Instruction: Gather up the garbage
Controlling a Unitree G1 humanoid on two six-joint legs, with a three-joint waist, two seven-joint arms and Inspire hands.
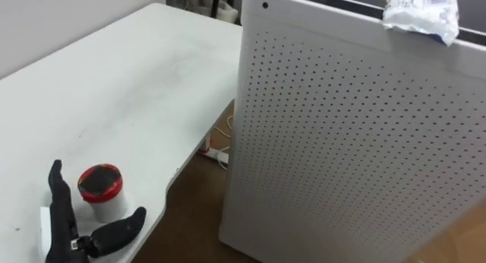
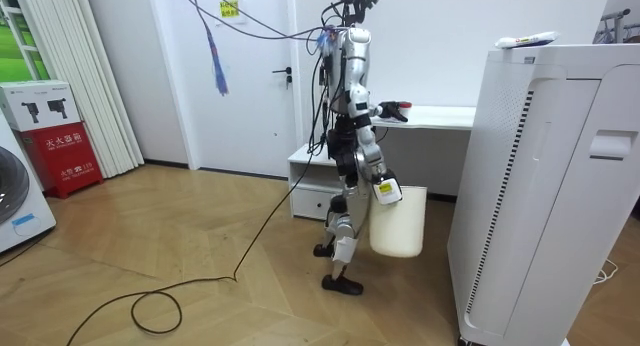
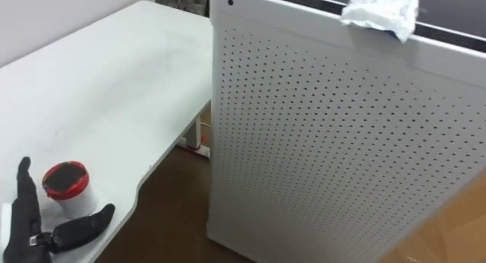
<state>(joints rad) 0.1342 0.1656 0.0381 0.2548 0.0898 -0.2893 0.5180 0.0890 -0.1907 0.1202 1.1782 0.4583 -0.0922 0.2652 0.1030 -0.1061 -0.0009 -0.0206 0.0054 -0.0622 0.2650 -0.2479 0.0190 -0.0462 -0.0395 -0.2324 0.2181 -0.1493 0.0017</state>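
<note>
The air purifier (image 1: 349, 141) stood as a tall white box, its flat side panel punched all over with rows of small round holes, its corners square and its top edge capped by a dark strip. A crumpled wrapper (image 1: 421, 11) of shiny white film lay on top of it partway along one side, one wrinkled fold hanging just over the edge. To the purifier's left, across a narrow strip of brown wooden floor (image 1: 196, 210), was a white table (image 1: 137, 80) with a smooth matt top, faintly smudged grey, and a front edge that curved inward. The second piece of rubbish, a small round cup (image 1: 100, 190) with white walls, a red rim and a dark top, sat near that curved edge, well apart from the purifier. The robot's black left hand (image 1: 68, 236) lay on the table around the cup, released, with straight fingers to one side and the thumb spread to the other; whether they touched it I could not tell. The rest of the tabletop beyond the cup was open. From across the room, the robot stood on the wood floor between the table and the purifier, its right hand (image 2: 384, 189) low at its side with a smooth white bin (image 2: 398, 226) hanging at it, the grip too small to tell.
</note>
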